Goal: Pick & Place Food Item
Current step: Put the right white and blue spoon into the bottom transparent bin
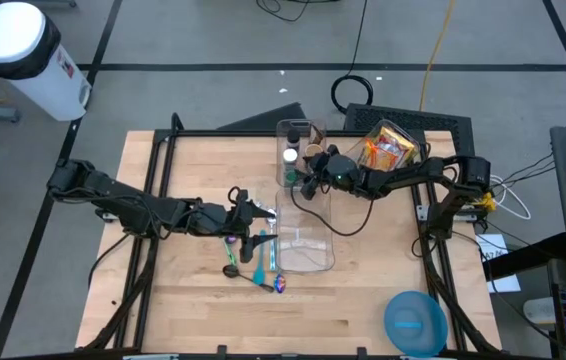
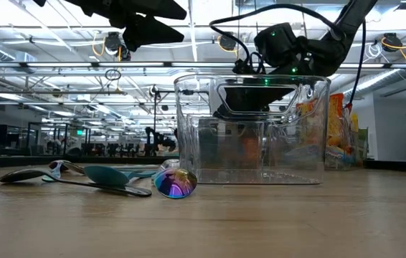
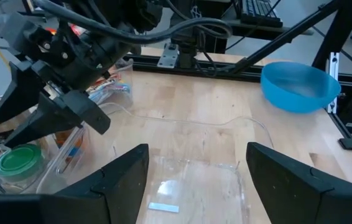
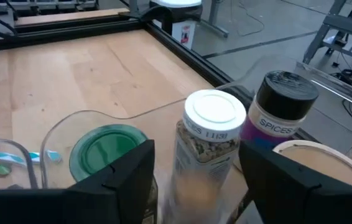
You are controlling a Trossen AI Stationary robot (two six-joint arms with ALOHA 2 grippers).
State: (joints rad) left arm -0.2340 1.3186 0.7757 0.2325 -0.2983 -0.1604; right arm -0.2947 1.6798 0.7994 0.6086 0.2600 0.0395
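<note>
A: Where's the right tool (image 1: 304, 187)?

B: Upper middle of the high frame, over a clear bin (image 1: 297, 152) of jars. Its fingers (image 4: 117, 180) stand apart with nothing between them.

A: What's under it?

B: In the right wrist frame, a white-lid jar (image 4: 208, 144) sits in the gap at centre, a green lid (image 4: 101, 151) at lower left, and a black-cap spice jar (image 4: 280, 107) at right, touching the white-lid jar.

A: And the left tool (image 1: 260, 212)?

B: Centre of the high frame, at the left edge of the empty clear tub (image 1: 306, 240). Spread wide, holding nothing.

A: Anything else on the tabletop (image 1: 193, 300)?

B: Spoons (image 1: 255, 262) just left of the tub, a blue bowl (image 1: 413, 322) at lower right, and a snack bag (image 1: 391, 148) at upper right of centre.
</note>
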